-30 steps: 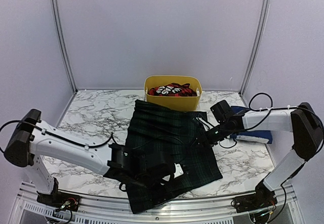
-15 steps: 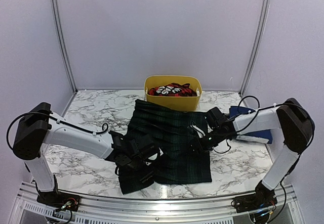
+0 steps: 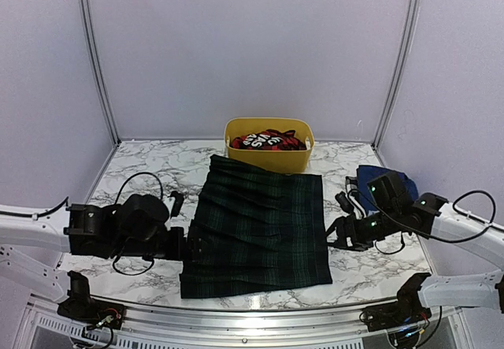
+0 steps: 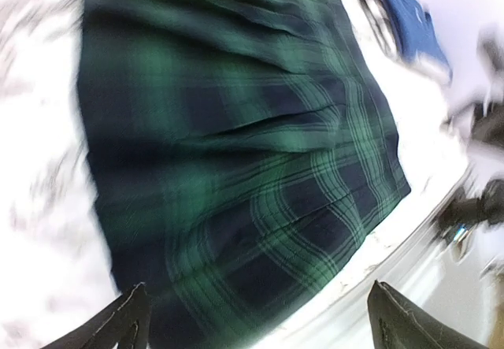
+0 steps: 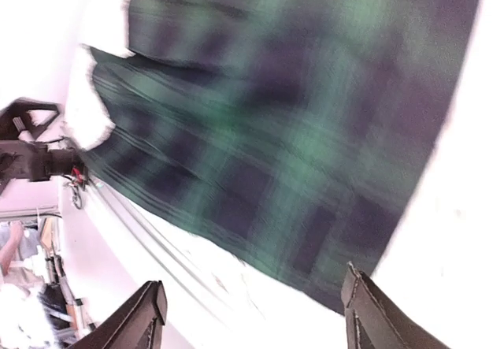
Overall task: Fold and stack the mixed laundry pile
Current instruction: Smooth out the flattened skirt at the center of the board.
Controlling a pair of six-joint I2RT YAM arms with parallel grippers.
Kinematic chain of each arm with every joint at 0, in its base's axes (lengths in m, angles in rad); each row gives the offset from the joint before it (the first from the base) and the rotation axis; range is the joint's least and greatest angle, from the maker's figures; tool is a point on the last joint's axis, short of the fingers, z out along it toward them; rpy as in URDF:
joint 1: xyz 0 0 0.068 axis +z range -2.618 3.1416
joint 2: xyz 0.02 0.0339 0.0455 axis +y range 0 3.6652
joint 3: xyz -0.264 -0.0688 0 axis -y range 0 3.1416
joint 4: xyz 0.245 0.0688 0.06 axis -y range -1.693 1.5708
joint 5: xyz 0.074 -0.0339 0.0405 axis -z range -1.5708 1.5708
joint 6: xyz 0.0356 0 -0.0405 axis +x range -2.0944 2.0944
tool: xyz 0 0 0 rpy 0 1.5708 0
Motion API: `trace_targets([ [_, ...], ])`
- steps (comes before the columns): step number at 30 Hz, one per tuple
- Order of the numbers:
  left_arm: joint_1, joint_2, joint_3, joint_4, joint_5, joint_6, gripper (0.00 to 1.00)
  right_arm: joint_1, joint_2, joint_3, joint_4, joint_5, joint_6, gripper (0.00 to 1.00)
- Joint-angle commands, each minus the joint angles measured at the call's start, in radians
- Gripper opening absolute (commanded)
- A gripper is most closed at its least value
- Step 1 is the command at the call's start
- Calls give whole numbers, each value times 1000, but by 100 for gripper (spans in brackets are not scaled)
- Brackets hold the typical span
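Top external view: the marble table (image 3: 142, 176) carries the mixed laundry pile in three parts. The largest, the dark green-navy tartan garment (image 3: 256, 227), lies spread flat at the table's centre, its pleats running from 9 towards 3 o'clock. At 12 o'clock from it stands the yellow tub (image 3: 268, 160), holding the red-and-black checked garment (image 3: 268, 139). The plain navy blue garment (image 3: 376, 180) lies at 2 o'clock, beside the right arm. The left gripper (image 4: 260, 321) hovers at the tartan's 8 o'clock corner and the right gripper (image 5: 256, 310) at its 3 o'clock edge; both wrist views show the fingers spread wide with nothing between them, so neither grips anything. The tartan looks soft, light and limp, so it will likely sag and slide wherever it goes unsupported. The corners or hem edge look like the best places to pinch, both sides lifted together to keep the fold line straight; cloth lying this flat probably calls for a low, shallow pinch.
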Motion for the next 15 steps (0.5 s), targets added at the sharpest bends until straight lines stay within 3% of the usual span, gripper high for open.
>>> trace_targets([
  [1,-19,-137,-154,-23,-73,-412,99,-10,-33,-94,-137,20,132,73],
  [7,-64,-137,-217,-88,-40,-613,99,-10,-39,-224,-94,-29,223,70],
  [15,-132,-56,-274,-64,6,-776,99,-10,75,-363,150,-71,304,53],
])
